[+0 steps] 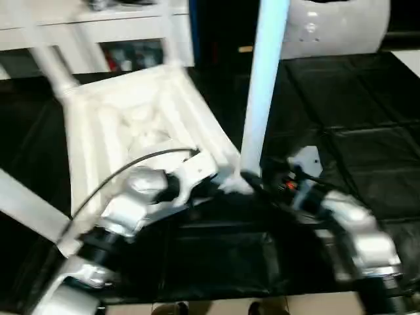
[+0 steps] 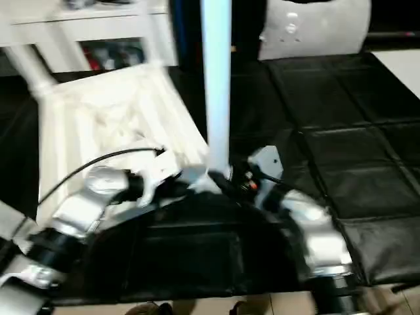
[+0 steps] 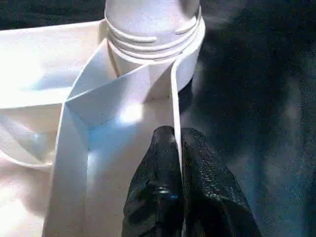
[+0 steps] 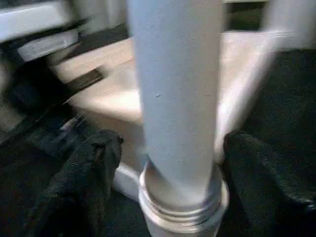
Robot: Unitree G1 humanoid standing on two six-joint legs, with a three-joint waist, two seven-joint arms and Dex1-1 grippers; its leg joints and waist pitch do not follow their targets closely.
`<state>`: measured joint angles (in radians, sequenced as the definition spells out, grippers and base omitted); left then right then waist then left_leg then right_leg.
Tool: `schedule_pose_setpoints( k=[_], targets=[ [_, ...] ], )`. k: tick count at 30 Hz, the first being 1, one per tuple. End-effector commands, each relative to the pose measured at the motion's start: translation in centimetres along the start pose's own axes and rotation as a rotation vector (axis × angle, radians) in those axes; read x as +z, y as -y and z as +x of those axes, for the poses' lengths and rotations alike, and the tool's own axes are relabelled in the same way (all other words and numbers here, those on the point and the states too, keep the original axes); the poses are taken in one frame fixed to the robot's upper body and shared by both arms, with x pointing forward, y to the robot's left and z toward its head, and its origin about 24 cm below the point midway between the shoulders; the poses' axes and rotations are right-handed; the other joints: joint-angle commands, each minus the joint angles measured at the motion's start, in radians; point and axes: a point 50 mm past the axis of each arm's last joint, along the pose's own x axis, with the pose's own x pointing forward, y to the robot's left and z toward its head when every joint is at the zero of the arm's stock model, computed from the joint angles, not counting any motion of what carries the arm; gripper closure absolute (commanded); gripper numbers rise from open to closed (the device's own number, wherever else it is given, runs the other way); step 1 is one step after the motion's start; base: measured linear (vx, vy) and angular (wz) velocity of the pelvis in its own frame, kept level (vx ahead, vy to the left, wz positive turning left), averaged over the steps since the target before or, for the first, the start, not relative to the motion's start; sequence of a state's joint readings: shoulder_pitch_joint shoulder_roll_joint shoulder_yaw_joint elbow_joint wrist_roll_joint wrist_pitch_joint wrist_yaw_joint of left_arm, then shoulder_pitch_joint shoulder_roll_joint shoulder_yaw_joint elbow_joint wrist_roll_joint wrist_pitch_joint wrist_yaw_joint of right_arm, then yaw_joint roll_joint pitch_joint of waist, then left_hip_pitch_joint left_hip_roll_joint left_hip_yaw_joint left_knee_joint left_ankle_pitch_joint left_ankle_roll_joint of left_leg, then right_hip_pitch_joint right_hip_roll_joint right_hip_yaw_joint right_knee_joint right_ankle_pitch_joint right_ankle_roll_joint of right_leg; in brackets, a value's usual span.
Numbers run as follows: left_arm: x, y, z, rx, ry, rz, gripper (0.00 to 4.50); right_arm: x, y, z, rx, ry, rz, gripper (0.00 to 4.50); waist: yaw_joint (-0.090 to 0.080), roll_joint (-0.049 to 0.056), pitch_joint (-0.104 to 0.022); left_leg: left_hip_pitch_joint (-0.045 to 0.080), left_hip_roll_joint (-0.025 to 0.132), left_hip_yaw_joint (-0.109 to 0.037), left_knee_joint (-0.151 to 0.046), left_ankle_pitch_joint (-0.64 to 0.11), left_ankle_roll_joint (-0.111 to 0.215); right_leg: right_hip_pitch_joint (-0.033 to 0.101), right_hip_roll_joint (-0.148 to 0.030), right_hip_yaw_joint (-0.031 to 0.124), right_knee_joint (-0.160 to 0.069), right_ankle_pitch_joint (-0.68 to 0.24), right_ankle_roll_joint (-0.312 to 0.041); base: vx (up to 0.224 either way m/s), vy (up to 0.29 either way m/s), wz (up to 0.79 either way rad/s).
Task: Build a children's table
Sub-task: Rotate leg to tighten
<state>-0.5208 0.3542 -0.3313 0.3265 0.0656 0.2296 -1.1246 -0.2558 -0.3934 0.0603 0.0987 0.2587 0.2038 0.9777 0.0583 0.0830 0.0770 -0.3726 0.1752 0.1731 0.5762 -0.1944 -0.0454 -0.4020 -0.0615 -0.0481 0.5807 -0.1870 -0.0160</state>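
Two claws at one corner of the upside-down children's table (image 1: pixel 141 125).

Near me, my left gripper (image 3: pixel 177 148) is pinched tight on the thin raised rim (image 3: pixel 174 98), just by the round corner socket (image 3: pixel 153 54). My right gripper (image 4: pixel 165 163) has its fingers (image 4: pixel 89 173) wide apart, one on each side of the leg (image 1: pixel 266 85) and not squeezing it. That leg stands straight up in the socket. The table lies on the black floor mat (image 1: pixel 354 125). Farther back, another leg (image 1: pixel 49 62) sticks out of the far corner.
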Motion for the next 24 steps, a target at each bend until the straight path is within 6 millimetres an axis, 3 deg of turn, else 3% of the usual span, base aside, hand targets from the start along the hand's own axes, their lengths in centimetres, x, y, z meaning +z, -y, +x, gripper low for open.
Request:
schedule_pose_setpoints(
  k=[1, 3, 7, 8, 9, 11, 15, 24],
  targets=[
    [0.3, 0.8, 0.5, -0.122, -0.009, 0.068, 4.5, 0.4, -0.4, 0.3, 0.1, 0.003, 0.003, 0.74, -0.001, -0.003, -0.063, 0.013, 0.057, -0.014, -0.055, -0.113, 0.122, 0.058, -0.077, 0.041, -0.049, -0.05, -0.275, 0.0, 0.0, 0.0],
    [0.0, 1.0, 0.0, -0.195, -0.012, 0.088, 4.5, 0.7, -0.6, 0.1, 0.204, -0.019, 0.003, 0.74, 0.006, -0.011, -0.067, 0.011, 0.056, -0.016, -0.052, -0.092, 0.131, 0.059, -0.077, 0.039, -0.042, -0.023, -0.281, 0.0, 0.0, 0.0],
    [-0.4, 1.1, -0.8, -0.288, -0.039, 0.114, 4.5, 1.0, -0.7, -0.1, 0.346, -0.057, 0.033, 1.0, 0.017, -0.01, -0.068, 0.01, 0.058, -0.014, -0.048, -0.08, 0.142, 0.055, -0.08, 0.04, -0.039, -0.023, -0.285, 0.0, 0.0, 0.0],
    [-0.5, 1.0, -0.9, -0.299, -0.048, 0.122, 4.5, 1.0, -0.7, -0.1, 0.365, -0.065, 0.037, 1.08, 0.021, -0.009, -0.067, 0.011, 0.058, -0.013, -0.049, -0.092, 0.136, 0.053, -0.08, 0.041, -0.041, -0.051, -0.282, 0.0, 0.0, 0.0],
    [-0.5, 1.0, -1.0, -0.317, -0.054, 0.13, 4.5, 1.0, -0.6, -0.1, 0.383, -0.074, 0.04, 1.11, 0.023, -0.017, -0.064, 0.011, 0.058, -0.012, -0.049, -0.1, 0.134, 0.051, -0.081, 0.041, -0.044, -0.069, -0.279, 0.0, 0.0, 0.0],
    [-0.6, 1.0, -1.1, -0.338, -0.061, 0.14, 4.5, 0.9, -0.5, 0.0, 0.406, -0.092, 0.046, 1.33, 0.03, -0.014, -0.061, 0.014, 0.058, -0.012, -0.052, -0.133, 0.104, 0.048, -0.082, 0.043, -0.048, -0.139, -0.272, 0.0, 0.0, 0.0],
    [-0.6, 1.0, -1.1, -0.358, -0.068, 0.152, 4.5, 0.9, -0.4, 0.2, 0.42, -0.107, 0.05, 1.65, 0.03, -0.018, -0.058, 0.013, 0.058, -0.013, -0.055, -0.153, 0.081, 0.048, -0.082, 0.045, -0.05, -0.176, -0.26, 0.0, 0.0, 0.0],
    [-0.8, 1.0, -1.3, -0.404, -0.076, 0.168, 4.5, 0.8, -0.3, 0.7, 0.475, -0.144, 0.081, 2.42, 0.028, -0.017, -0.058, 0.009, 0.056, -0.014, -0.053, -0.123, 0.093, 0.048, -0.081, 0.042, -0.045, -0.14, -0.263, 0.0, 0.0, 0.0]
  ],
)
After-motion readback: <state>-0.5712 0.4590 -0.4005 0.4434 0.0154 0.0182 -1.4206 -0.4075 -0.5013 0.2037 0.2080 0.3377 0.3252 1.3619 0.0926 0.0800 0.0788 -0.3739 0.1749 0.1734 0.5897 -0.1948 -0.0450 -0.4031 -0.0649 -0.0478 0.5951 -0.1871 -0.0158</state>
